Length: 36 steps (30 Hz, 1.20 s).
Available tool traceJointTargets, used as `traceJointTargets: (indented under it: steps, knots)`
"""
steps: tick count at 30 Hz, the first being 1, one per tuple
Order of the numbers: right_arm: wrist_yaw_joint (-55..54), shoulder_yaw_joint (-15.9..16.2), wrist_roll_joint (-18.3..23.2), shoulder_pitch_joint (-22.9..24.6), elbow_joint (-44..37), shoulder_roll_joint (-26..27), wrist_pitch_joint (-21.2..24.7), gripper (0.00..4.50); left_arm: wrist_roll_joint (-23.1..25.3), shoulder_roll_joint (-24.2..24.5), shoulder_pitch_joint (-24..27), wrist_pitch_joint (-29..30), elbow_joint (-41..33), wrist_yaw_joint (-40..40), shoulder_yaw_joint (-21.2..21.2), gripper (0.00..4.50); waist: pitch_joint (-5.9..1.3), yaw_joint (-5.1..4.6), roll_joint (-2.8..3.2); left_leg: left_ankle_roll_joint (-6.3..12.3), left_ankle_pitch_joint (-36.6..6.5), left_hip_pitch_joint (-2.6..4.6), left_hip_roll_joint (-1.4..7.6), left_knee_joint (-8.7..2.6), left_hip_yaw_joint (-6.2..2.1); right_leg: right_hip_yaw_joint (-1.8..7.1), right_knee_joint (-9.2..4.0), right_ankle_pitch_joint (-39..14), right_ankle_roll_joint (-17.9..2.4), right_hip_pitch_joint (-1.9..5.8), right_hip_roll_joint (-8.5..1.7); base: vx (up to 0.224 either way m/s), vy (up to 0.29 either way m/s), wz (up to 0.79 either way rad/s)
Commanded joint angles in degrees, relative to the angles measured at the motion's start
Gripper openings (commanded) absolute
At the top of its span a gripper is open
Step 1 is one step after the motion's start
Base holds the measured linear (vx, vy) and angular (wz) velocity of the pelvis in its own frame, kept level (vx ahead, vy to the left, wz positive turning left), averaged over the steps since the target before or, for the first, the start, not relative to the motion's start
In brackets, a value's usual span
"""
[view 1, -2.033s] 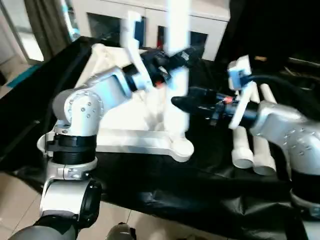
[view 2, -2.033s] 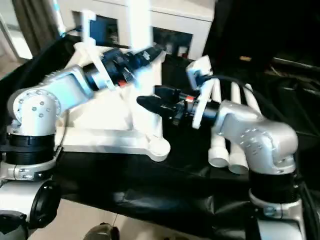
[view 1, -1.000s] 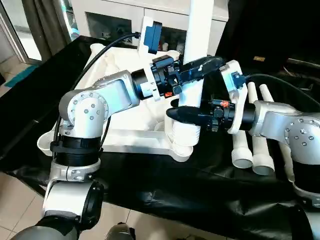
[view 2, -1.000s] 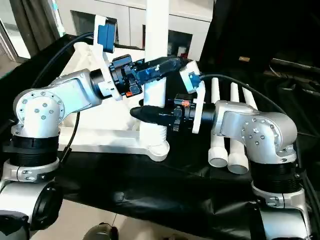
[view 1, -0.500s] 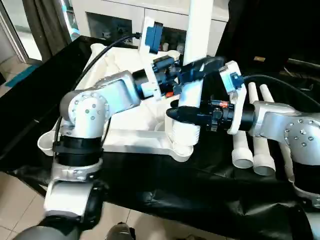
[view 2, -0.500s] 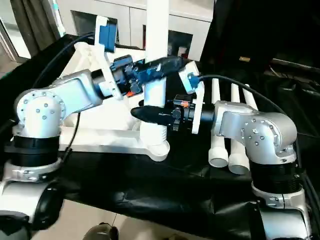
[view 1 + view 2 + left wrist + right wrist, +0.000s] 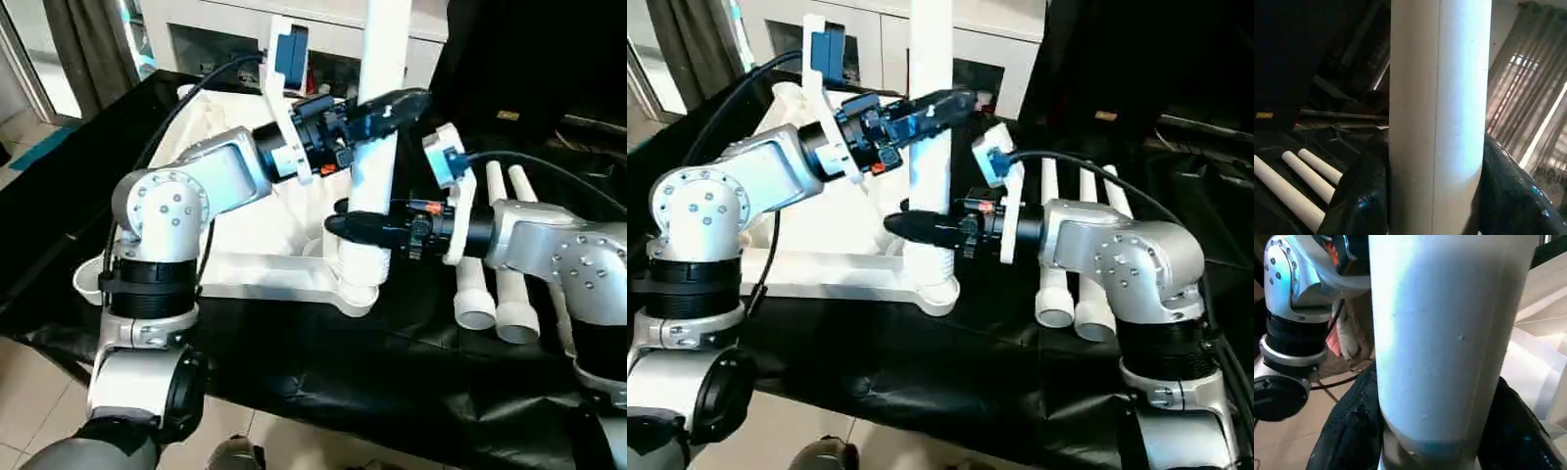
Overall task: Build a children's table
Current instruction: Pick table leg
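Head cams: leg held upright above tabletop's near corner socket, L gripper clamped high, R gripper clamped low; wrist cams: fingers hugged both sides, so best keep it plumb & press straight down w/o tilting.

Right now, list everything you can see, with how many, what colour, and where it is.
Table top: one, white, upside down on the black cloth.
Upright leg: one, white, held above the near corner socket of the top.
Loose legs: three, white, lying side by side on the cloth to the right.
Cloth: one, black, under everything.
Cabinet: one, white, behind.
Left gripper: black fingers around the upright leg, higher up.
Right gripper: black fingers around it, low near the socket.
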Motion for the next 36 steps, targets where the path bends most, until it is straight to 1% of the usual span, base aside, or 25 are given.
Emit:
traceJointTargets:
  steps: [1, 2, 3, 4, 5, 7, 8, 9, 10, 13, 14, 15, 19, 20, 23, 25, 27, 31, 36]
  knots:
    - [0.1, 0.8, -1.7, 0.0, -1.3, -1.0, -1.3, 1.93, -1.9, -0.1, -0.5, 0.9, -1.3, -1.6, -0.7, 1.89, -4.87, 0.12, -0.40, -1.39, -4.7, 1.23, 3.68, -3.40, -1.22, 2.83, -4.51, -5.2, -10.7, 2.70, -5.07, 0.000, 0.000, 0.00]
    - [0.0, 0.8, -1.6, 0.0, -1.2, -0.9, -1.2, 2.49, -2.0, -0.1, -0.5, 1.0, -1.4, -1.6, -0.6, 1.87, -4.85, 0.12, -0.37, -1.32, -4.8, 1.21, 3.66, -3.41, -1.20, 2.85, -4.53, -5.0, -10.8, 2.74, -5.08, 0.000, 0.000, 0.00]
    - [-0.1, 0.7, -1.4, -0.1, -1.0, -0.8, -1.1, 2.49, -2.0, 0.0, -0.5, 1.2, -1.6, -1.8, -0.8, 1.87, -4.86, 0.12, -0.36, -1.28, -5.0, 1.23, 3.65, -3.38, -1.21, 2.85, -4.55, -5.1, -10.9, 2.74, -5.11, 0.000, 0.000, 0.00]
    - [-0.1, 0.7, -1.3, -0.1, -1.0, -0.7, -1.0, 2.63, -1.9, 0.0, -0.5, 1.2, -1.6, -1.8, -0.8, 1.87, -4.87, 0.12, -0.39, -1.30, -5.1, 1.20, 3.65, -3.39, -1.23, 2.85, -4.55, -5.2, -10.9, 2.77, -5.11, 0.000, 0.000, 0.00]
    - [0.0, 0.5, -1.0, -0.1, -0.9, -0.6, -0.8, 2.63, -1.9, 0.0, -0.5, 1.2, -1.6, -2.0, -0.9, 1.87, -4.89, 0.13, -0.34, -1.29, -5.1, 1.23, 3.64, -3.37, -1.21, 2.85, -4.55, -5.1, -11.0, 2.75, -5.09, 0.000, 0.000, 0.00]
    - [0.0, 0.5, -0.9, -0.1, -1.0, -0.6, -0.9, 2.87, -1.7, 0.2, -0.6, 1.3, -1.6, -2.4, -1.3, 1.86, -4.91, 0.15, -0.20, -1.33, -5.1, 1.28, 3.69, -3.40, -1.26, 2.82, -4.48, -4.9, -11.1, 2.72, -5.06, 0.000, 0.000, 0.00]
    - [0.1, 0.5, -1.0, -0.1, -1.1, -0.7, -1.0, 2.87, -1.6, 0.3, -0.6, 1.3, -1.6, -2.7, -1.5, 1.86, -4.87, 0.17, -0.14, -1.38, -5.2, 1.23, 3.66, -3.40, -1.26, 2.85, -4.52, -4.8, -11.2, 2.74, -5.08, 0.000, 0.000, 0.00]
    - [0.3, 0.9, -1.3, 0.0, -1.2, -1.0, -1.4, 2.96, -1.5, 0.7, -0.6, 1.5, -1.6, -3.4, -2.0, 1.86, -4.86, 0.14, -0.14, -1.53, -5.5, 1.26, 3.69, -3.47, -1.29, 2.80, -4.55, -5.1, -11.2, 2.73, -5.05, 0.000, 0.000, 0.00]
    - [0.5, 1.0, -1.4, 0.1, -1.2, -1.2, -1.5, 2.96, -1.5, 1.0, -0.6, 1.7, -1.8, -4.0, -2.4, 1.86, -4.89, 0.19, -0.01, -1.61, -5.6, 1.30, 3.68, -3.44, -1.30, 2.81, -4.54, -5.2, -11.2, 2.72, -5.07, 0.000, 0.000, 0.00]
    - [1.1, 1.1, -1.3, 0.3, -1.4, -1.6, -1.3, 2.96, -1.4, 1.2, -0.7, 1.9, -1.9, -4.4, -2.5, 1.86, -4.89, 0.14, -0.02, -1.71, -5.8, 1.29, 3.71, -3.45, -1.30, 2.83, -4.50, -4.6, -11.5, 2.78, -5.07, 0.000, 0.000, 0.00]
    - [1.5, 1.1, -0.9, 0.4, -1.7, -1.8, -1.0, 2.96, -1.4, 1.3, -0.9, 2.0, -1.7, -4.6, -2.5, 1.86, -4.88, 0.13, 0.16, -1.84, -6.0, 1.33, 3.74, -3.48, -1.35, 2.80, -4.47, -4.4, -11.6, 2.75, -5.03, 0.000, 0.000, 0.00]
    - [1.6, 1.1, -0.8, 0.5, -1.8, -1.9, -0.9, 2.96, -1.3, 1.3, -1.0, 2.0, -1.6, -4.8, -2.5, 1.86, -4.93, 0.13, 0.07, -1.86, -6.1, 1.33, 3.73, -3.43, -1.32, 2.85, -4.46, -4.1, -11.7, 2.81, -5.08, 0.000, 0.000, 0.00]
    - [1.4, 0.8, -0.3, 0.6, -1.9, -1.8, -0.3, 2.96, -1.4, 1.4, -1.1, 2.1, -1.8, -5.4, -2.6, 1.86, -4.92, 0.14, 0.05, -1.79, -6.0, 1.35, 3.72, -3.44, -1.31, 2.83, -4.42, -4.0, -12.0, 2.78, -5.08, 0.000, 0.000, 0.00]
    - [1.2, 0.6, -0.1, 0.6, -1.8, -1.8, 0.0, 2.96, -1.5, 1.4, -1.1, 2.0, -1.8, -5.6, -2.7, 1.86, -4.88, 0.14, 0.18, -1.79, -6.1, 1.34, 3.71, -3.46, -1.32, 2.84, -4.49, -4.1, -12.1, 2.78, -5.08, 0.000, 0.000, 0.00]
    - [1.3, 0.4, 0.4, 0.7, -1.8, -1.8, 0.4, 2.96, -1.5, 1.4, -1.1, 2.0, -1.8, -5.9, -2.7, 1.86, -4.95, 0.15, 0.11, -1.78, -6.0, 1.31, 3.71, -3.43, -1.34, 2.83, -4.42, -4.0, -12.1, 2.86, -5.08, 0.000, 0.000, 0.00]
    - [1.5, 0.1, 1.1, 0.9, -2.1, -1.9, 0.9, 2.96, -1.6, 1.6, -1.1, 2.2, -1.8, -6.2, -2.6, 1.86, -4.93, 0.16, 0.23, -1.79, -6.2, 1.37, 3.70, -3.42, -1.33, 2.83, -4.47, -4.1, -12.2, 2.82, -5.06, 0.000, 0.000, 0.00]
    - [1.7, 0.0, 1.4, 1.0, -2.2, -2.0, 1.2, 2.96, -1.8, 1.6, -1.2, 2.2, -1.7, -6.3, -2.4, 1.86, -4.97, 0.16, 0.13, -1.72, -6.0, 1.33, 3.71, -3.41, -1.33, 2.82, -4.39, -3.4, -12.4, 2.88, -5.06, 0.000, 0.000, 0.00]
    - [2.0, -0.2, 2.1, 1.3, -2.4, -2.1, 1.9, 2.96, -2.3, 1.3, -1.4, 2.3, -1.5, -6.7, -1.9, 1.86, -4.92, 0.17, 0.19, -1.72, -6.2, 1.36, 3.71, -3.44, -1.34, 2.81, -4.41, -3.6, -12.5, 2.87, -5.06, 0.000, 0.000, 0.00]
    - [2.1, -0.7, 3.4, 1.4, -2.7, -2.2, 2.9, 2.96, -2.5, 1.9, -1.2, 2.8, -2.1, -8.0, -2.4, 1.86, -4.93, 0.18, 0.20, -1.84, -6.4, 1.38, 3.68, -3.43, -1.33, 2.82, -4.53, -4.4, -12.4, 2.85, -5.08, 0.000, 0.000, 0.00]
